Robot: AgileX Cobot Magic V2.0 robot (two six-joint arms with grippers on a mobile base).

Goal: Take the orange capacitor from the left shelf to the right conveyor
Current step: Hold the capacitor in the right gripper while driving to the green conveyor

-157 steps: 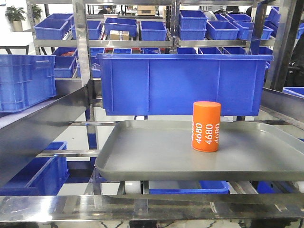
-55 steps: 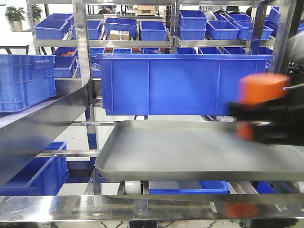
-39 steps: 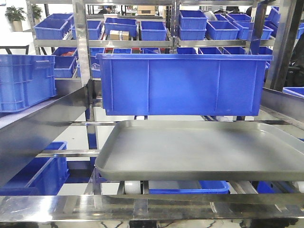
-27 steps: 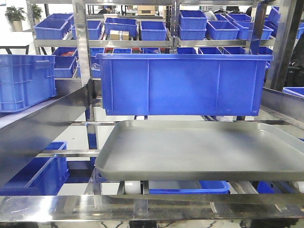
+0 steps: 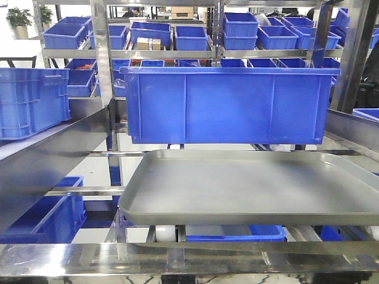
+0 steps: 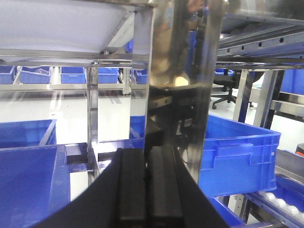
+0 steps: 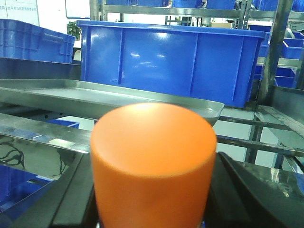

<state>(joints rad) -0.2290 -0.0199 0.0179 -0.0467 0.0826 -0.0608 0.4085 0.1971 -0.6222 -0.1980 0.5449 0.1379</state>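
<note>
Orange capacitor (image 7: 153,161) sat clamped in the right gripper (image 7: 153,202), off the grey tray (image 7: 71,92) just beyond it: pickup looked done, conveyor drop remained, conveyor unseen.

The front camera faces the left shelf (image 5: 102,59) level and straight on, with the grey tray (image 5: 249,183) and large blue bin (image 5: 231,106) near; the right wrist camera looks closely over the orange capacitor (image 7: 152,156) at that tray and bin; the left wrist camera looks along the left gripper (image 6: 148,153) at a steel upright (image 6: 183,71) close ahead.
</note>
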